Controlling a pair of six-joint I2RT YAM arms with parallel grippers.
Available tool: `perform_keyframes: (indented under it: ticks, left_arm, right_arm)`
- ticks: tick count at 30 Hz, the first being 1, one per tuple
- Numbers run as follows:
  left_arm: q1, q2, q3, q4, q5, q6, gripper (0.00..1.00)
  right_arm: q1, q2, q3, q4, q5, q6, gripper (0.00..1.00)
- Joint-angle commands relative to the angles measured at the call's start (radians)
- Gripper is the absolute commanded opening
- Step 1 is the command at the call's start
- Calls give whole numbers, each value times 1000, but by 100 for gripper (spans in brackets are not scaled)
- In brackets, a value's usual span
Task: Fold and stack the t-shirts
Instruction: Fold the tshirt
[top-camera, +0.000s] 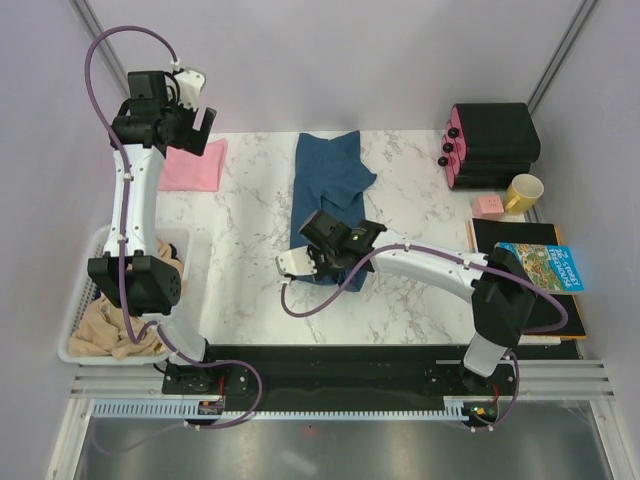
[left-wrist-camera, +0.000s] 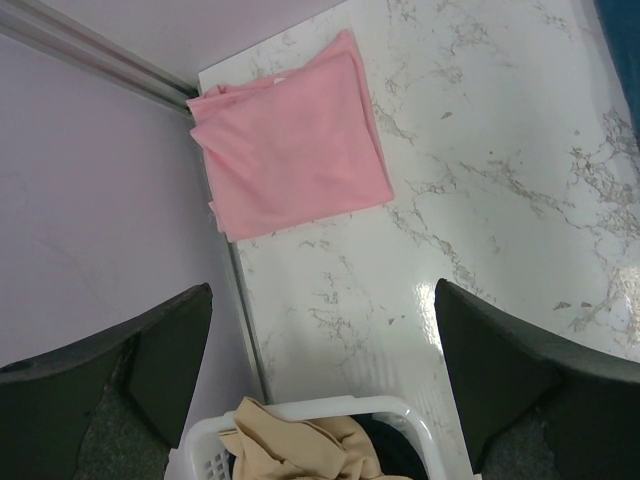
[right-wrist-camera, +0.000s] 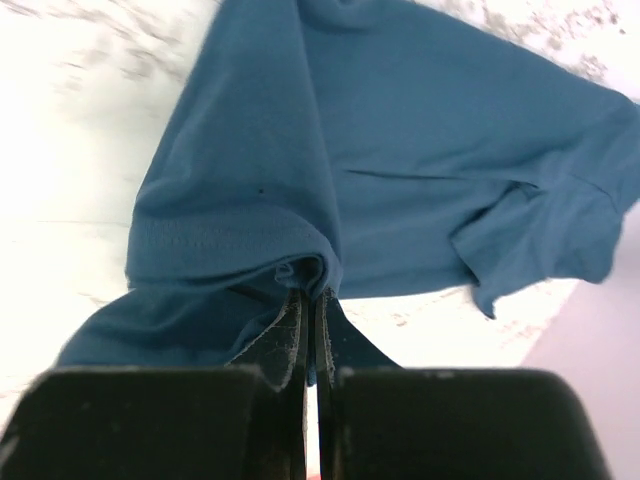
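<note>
A dark teal-blue t-shirt (top-camera: 330, 175) lies lengthwise in the middle of the marble table, partly folded. My right gripper (top-camera: 322, 256) is at its near end, shut on a bunched edge of the cloth. In the right wrist view the teal-blue t-shirt (right-wrist-camera: 400, 150) spreads away from the right gripper (right-wrist-camera: 310, 297), with fabric pinched between the closed fingers. A pale pink t-shirt (top-camera: 194, 166) lies folded at the far left corner. My left gripper (top-camera: 200, 127) hangs high above it, open and empty. Seen from the left wrist, the pink t-shirt (left-wrist-camera: 295, 150) sits beyond the left gripper (left-wrist-camera: 322, 292).
A white basket (top-camera: 75, 352) with beige clothes stands at the left edge; its rim (left-wrist-camera: 330, 408) shows below the left fingers. At the right are a black box (top-camera: 495, 140), a yellow mug (top-camera: 525, 192), a small pink block (top-camera: 487, 206) and a blue printed book (top-camera: 545, 267).
</note>
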Motion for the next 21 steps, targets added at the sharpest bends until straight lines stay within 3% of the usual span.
perform_keyframes:
  ticks: [1,21]
  left_arm:
    - [2,-16,4,52,37,-28,100]
    - [25,-8,-40,61,70,-56,100]
  right_arm:
    - [-42,56,82,49,64,-155,0]
    - [-167,289,274,224,124,-324,0]
